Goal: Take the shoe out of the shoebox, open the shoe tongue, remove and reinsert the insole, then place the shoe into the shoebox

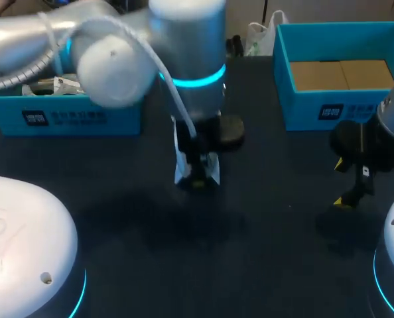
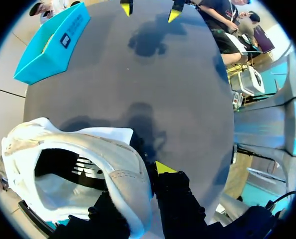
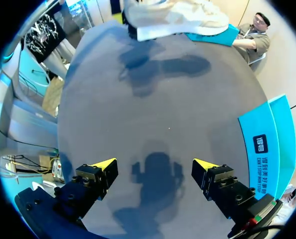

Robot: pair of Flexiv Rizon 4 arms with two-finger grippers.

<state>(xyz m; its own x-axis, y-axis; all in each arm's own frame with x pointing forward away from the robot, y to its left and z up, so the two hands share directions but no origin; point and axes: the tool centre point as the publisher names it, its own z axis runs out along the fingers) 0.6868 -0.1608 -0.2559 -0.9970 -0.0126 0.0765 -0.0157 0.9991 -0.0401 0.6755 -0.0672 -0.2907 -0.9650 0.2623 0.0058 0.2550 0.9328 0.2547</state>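
Going from the left, the left box stands well to the left of the shoe, a stiff blue cardboard tray with straight walls and what looks like crumpled paper inside.

Next is the shoe itself. It is already out of its box, held up over the middle of the dark, matte surface and casting a shadow below. Our left hand has it by the rim of the opening. From the wrist, one finger sits outside the side wall and the other seems to be inside, so we judge the hand to be clamped on that wall. The shoe is white and soft-sided, with a padded, stitched collar and a pale lining around a dark hollow.

We cannot make out whether the tongue has been pulled open or whether the insole is in place. We take those steps, and the return to the box, as yet to do.

Right of the shoe stands the right box, the same rigid blue card with a plain brown cardboard floor and nothing in it.

Nearest us on that side, well apart from the shoe, our right hand hangs over bare surface. Its fingers are spread wide and hold nothing.
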